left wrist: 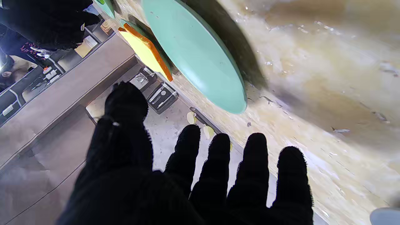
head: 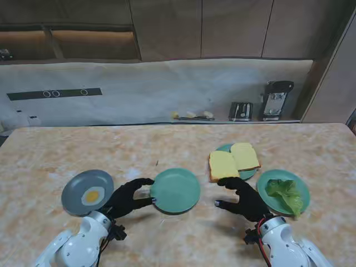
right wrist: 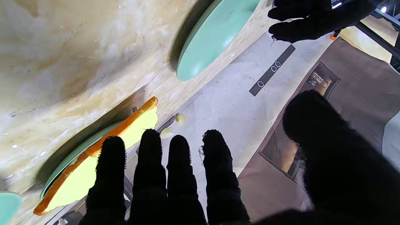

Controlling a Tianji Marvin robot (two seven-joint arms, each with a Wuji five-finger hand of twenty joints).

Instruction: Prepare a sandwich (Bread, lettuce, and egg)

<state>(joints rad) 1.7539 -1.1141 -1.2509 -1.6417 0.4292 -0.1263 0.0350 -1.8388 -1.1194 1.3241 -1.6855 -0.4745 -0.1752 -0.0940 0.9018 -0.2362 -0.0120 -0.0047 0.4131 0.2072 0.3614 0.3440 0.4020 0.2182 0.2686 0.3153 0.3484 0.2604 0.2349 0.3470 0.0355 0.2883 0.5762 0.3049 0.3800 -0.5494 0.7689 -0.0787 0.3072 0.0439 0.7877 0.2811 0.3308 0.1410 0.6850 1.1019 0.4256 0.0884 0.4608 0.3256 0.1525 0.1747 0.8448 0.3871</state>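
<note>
An empty teal plate (head: 176, 191) lies in the middle of the table (head: 50, 150), also seen as a teal plate (left wrist: 200, 56) and a teal plate (right wrist: 215, 34) in the wrist views. My left hand (head: 127, 197) hovers open just left of it, fingers spread. Two bread slices (head: 233, 161) rest on a teal plate behind; the nearer slice (right wrist: 93, 156) overhangs its rim. My right hand (head: 245, 199) is open, fingertips close to that slice. A lettuce leaf (head: 286, 193) lies on a teal plate at the right. A fried egg (head: 92, 196) sits on a grey plate (head: 83, 186) at the left.
A toaster (head: 240, 110) and a coffee machine (head: 276, 99) stand on the counter behind the table. Small pale items (head: 192, 115) lie on that counter's edge. Wooden cabinets rise behind.
</note>
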